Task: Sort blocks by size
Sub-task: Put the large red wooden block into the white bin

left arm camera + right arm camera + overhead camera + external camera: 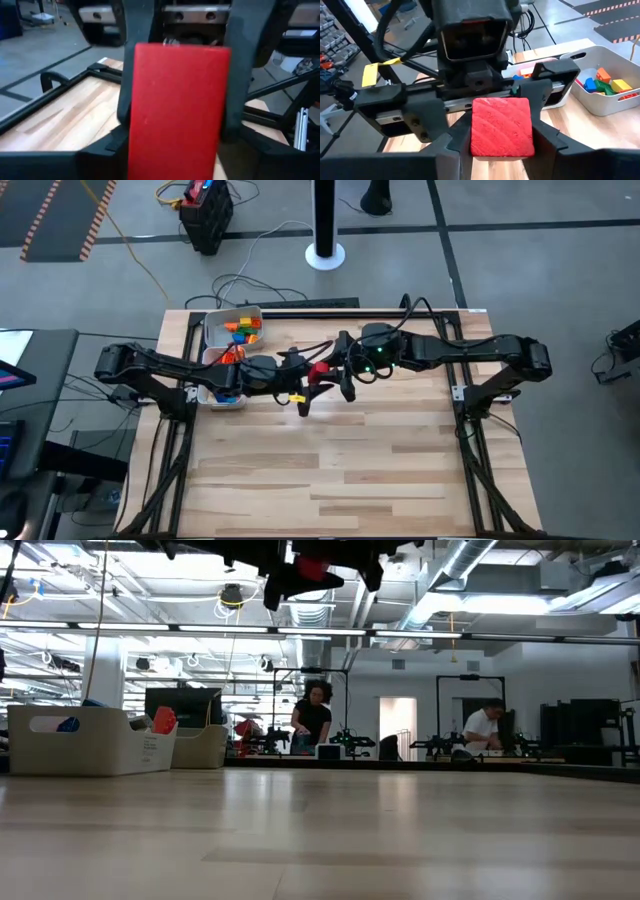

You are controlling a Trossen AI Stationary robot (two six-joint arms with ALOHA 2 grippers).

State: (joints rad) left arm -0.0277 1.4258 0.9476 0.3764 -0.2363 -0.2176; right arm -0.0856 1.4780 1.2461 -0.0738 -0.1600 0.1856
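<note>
No words or labels can be read anywhere. Close up, a red block [177, 107] sits between the two claws — the right claw [500, 137] has its fingers pressed on both sides of it, and the left claw [303, 380] has its fingers spread around the other end, close by the sides. Both claws meet high above the middle of the table [340, 470], and the wood under them and toward the near edge is bare. Farther back, by the left edge, two white trays [232, 330] hold more blocks [243, 327] — orange, blue, yellow and green. Past the table two people stand far off in the room.
</note>
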